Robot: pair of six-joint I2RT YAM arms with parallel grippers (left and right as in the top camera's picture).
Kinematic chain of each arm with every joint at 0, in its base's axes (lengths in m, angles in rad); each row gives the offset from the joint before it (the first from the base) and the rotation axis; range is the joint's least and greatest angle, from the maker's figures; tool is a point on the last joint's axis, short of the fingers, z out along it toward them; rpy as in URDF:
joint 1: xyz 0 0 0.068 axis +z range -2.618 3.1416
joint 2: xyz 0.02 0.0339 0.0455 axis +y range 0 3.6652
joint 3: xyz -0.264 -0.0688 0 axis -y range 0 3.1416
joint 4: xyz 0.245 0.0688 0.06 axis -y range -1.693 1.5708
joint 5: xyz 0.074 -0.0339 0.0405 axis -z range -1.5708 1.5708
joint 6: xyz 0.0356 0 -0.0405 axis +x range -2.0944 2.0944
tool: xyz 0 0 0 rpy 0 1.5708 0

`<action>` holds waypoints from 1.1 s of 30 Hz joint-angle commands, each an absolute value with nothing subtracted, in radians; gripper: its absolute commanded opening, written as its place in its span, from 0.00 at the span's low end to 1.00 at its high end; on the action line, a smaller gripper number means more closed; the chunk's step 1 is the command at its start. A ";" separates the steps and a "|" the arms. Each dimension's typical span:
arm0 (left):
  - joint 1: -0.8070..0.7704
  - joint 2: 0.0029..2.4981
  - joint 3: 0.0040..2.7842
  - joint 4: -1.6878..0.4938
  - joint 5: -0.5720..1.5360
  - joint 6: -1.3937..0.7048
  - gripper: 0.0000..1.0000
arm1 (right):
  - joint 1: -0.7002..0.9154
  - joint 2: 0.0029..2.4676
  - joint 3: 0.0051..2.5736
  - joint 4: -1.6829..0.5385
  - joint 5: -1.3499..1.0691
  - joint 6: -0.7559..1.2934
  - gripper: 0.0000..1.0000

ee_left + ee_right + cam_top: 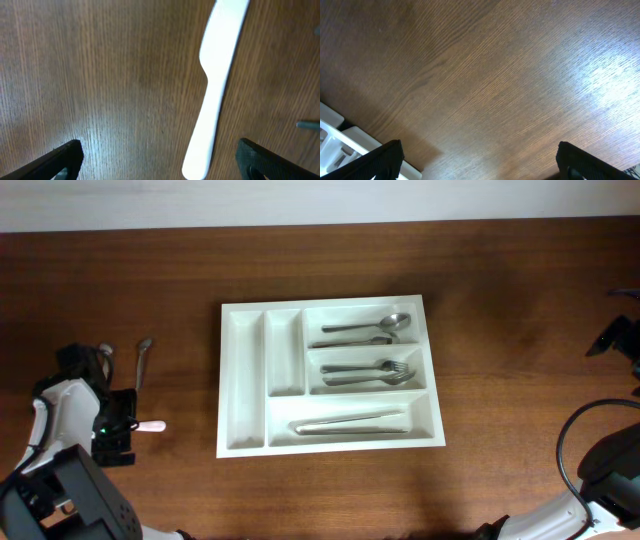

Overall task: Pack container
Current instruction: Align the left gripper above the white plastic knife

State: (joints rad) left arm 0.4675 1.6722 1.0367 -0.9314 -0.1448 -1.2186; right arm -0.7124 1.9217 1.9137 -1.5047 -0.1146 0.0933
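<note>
The white container [243, 380] lies mid-table; its wide compartments hold spoons [365, 328], forks [365, 372] and knives [350, 423], while the two narrow ones are bare. At the far left my left gripper [122, 426] hovers open over a white plastic utensil [152, 426]. In the left wrist view this utensil [215, 85] lies flat on the wood between the spread fingers, nearer the right finger [260, 160], untouched. My right gripper [480, 160] stands open over bare wood at the far right [612, 338], with the container's corner [335, 135] to its lower left.
Two metal spoons lie on the table beside the left arm, one [142, 360] in plain sight and one [105, 352] partly under the arm. A black cable [570, 430] loops at the right front. Brown wood surrounds the container.
</note>
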 commanded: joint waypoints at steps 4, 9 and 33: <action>0.496 1.668 1.061 -0.931 -0.149 -1.238 0.99 | -0.707 1.927 1.911 -1.502 -0.120 0.086 0.99; 0.496 1.670 1.061 -0.904 -0.164 -1.229 0.99 | -0.707 1.927 1.911 -1.502 -0.120 0.086 0.99; 0.494 1.705 1.101 -0.871 -0.172 -1.207 0.99 | -0.707 1.927 1.911 -1.502 -0.120 0.086 0.99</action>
State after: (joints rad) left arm 0.4904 1.6768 1.0847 -0.8703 -0.1501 -1.2194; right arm -0.7124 1.9217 1.9137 -1.5047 -0.1146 0.0933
